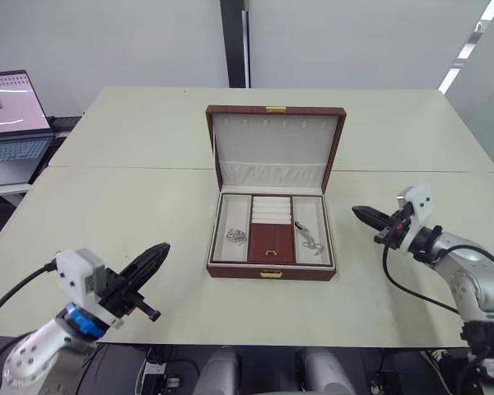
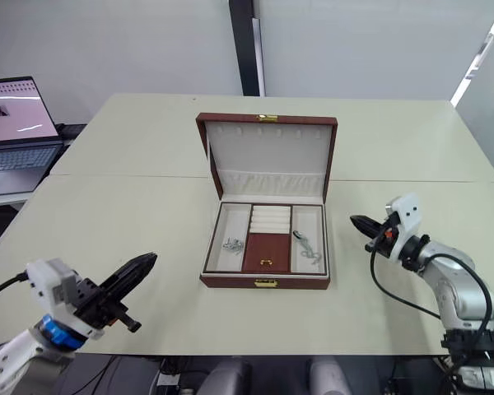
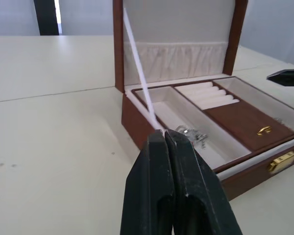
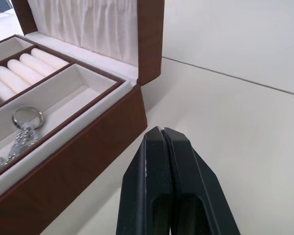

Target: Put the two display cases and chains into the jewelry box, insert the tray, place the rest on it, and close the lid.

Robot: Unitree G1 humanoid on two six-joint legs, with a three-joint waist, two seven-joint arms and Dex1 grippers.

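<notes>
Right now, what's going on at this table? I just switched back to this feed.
Nothing is being held. The jewelry box sits open on the table, lid upright, tray already in. Jewelry lies in both side compartments: a silver piece on the robot's left, a chain on its right. The left gripper and right gripper are both shut and empty, off either side of the box. The lid is not yet closed.

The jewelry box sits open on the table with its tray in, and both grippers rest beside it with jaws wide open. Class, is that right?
Not quite. The jewelry box is open with its tray in, but both wrist views show the left gripper and right gripper with jaws shut.
</notes>
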